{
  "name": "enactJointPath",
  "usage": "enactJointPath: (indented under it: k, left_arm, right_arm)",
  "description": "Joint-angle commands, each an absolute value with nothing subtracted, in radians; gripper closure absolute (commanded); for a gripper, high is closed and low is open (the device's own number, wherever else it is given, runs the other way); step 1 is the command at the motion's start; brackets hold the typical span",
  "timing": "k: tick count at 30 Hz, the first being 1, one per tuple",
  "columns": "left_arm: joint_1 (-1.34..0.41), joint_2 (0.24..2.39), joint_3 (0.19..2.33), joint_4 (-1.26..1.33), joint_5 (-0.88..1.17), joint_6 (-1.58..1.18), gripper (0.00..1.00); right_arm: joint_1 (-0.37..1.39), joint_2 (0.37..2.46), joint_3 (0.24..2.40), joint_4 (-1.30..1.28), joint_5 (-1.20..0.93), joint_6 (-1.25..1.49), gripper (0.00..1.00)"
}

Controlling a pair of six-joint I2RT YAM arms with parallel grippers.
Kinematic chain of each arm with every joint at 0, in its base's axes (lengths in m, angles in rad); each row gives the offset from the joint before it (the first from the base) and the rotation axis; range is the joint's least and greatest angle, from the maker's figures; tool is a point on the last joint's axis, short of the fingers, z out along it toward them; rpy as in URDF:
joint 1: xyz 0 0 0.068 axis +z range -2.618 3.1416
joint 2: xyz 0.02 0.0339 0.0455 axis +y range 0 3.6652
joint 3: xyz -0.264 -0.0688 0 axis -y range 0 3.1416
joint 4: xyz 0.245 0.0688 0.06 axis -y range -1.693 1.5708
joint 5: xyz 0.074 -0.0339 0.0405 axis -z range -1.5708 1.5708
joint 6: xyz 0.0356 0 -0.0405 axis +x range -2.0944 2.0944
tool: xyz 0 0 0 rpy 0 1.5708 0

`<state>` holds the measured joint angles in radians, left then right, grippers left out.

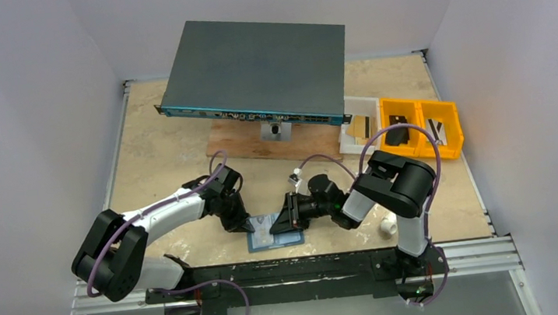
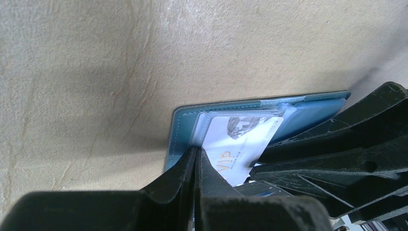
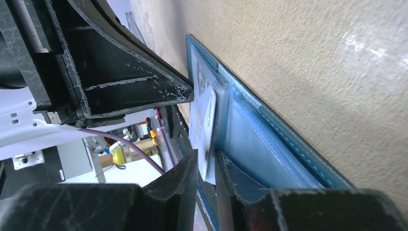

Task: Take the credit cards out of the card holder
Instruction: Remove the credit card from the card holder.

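Observation:
The steel-blue card holder (image 1: 275, 238) lies open and flat on the beige table, between the two grippers. My left gripper (image 1: 250, 225) is shut, with its tips (image 2: 196, 153) pressed down on the holder's left edge (image 2: 183, 130) beside the clear sleeve. A white credit card (image 2: 235, 144) with gold "VIP" lettering sticks partly out of the sleeve. My right gripper (image 3: 207, 156) reaches in from the right with its jaws a little apart. The card's free edge (image 3: 202, 120) stands in that gap above the holder's blue inside (image 3: 269, 139). Other cards do not show.
A large dark grey box (image 1: 254, 66) rests on a wooden board (image 1: 259, 145) behind the grippers. A white tray (image 1: 359, 129) and yellow bins (image 1: 421, 123) holding small parts stand at the right. A small white object (image 1: 387, 227) lies by the right arm's base. A metal rail (image 1: 295, 269) runs along the near edge.

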<state>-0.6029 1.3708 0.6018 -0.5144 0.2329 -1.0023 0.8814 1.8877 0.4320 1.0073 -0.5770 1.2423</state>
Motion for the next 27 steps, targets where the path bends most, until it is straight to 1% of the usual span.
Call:
enactJointPath:
  k: [1,15,23,27]
  left_arm:
    - [-0.608,1.436,0.537,-0.528,0.113,-0.971,1.00]
    - [-0.610,1.446,0.530,-0.518,0.117,-0.974,1.00]
    - [-0.609,1.429,0.517,-0.523,0.111,-0.981,1.00]
    - [-0.610,1.419,0.516,-0.522,0.113,-0.981,1.00]
  right_arm:
    - [0.884,1.901,0.436,1.091,-0.614,1.269,0.81]
    - [0.880,1.971,0.407,1.332,-0.648,1.381,0.82]
    - [0.860,1.967,0.375,1.352,-0.614,1.394,0.82]
    - [0.857,1.976,0.392,1.348,-0.612,1.395,0.82]
